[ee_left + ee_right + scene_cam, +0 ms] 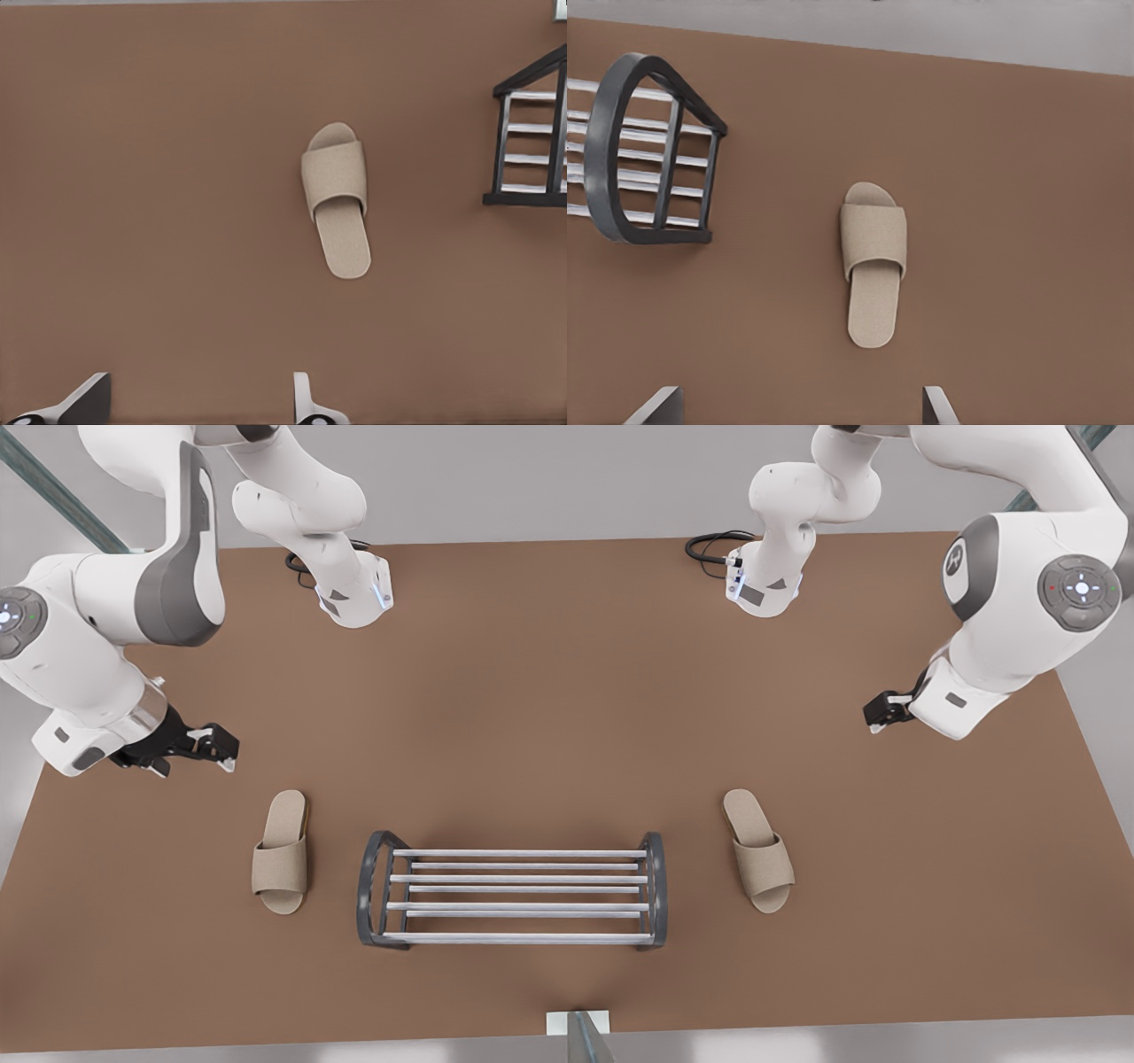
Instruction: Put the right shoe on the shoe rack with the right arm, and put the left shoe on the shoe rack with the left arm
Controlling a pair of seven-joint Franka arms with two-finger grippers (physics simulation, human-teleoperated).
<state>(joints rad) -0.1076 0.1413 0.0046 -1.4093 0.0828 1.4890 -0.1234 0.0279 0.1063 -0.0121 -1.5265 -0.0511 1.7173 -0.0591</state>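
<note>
Progress stands at 0 of 2 shoes racked, as far as I can judge, with both grasps and both placements left to do. At the front view's left, the right hand (pixel 213 751) hovers above the bench (pixel 549 717), fingers spread wide and holding nothing, just far of the right shoe (pixel 282 852). That shoe lies flat on the bench near the left end of the shoe rack (pixel 514 890), apart from it. The rack's bars carry nothing. Beyond its right end the left shoe (pixel 758 850) lies flat and slightly angled, also apart from it. Farther right, the left hand (pixel 881 713) hangs wide and bare above the bench, well apart from its shoe.
</note>
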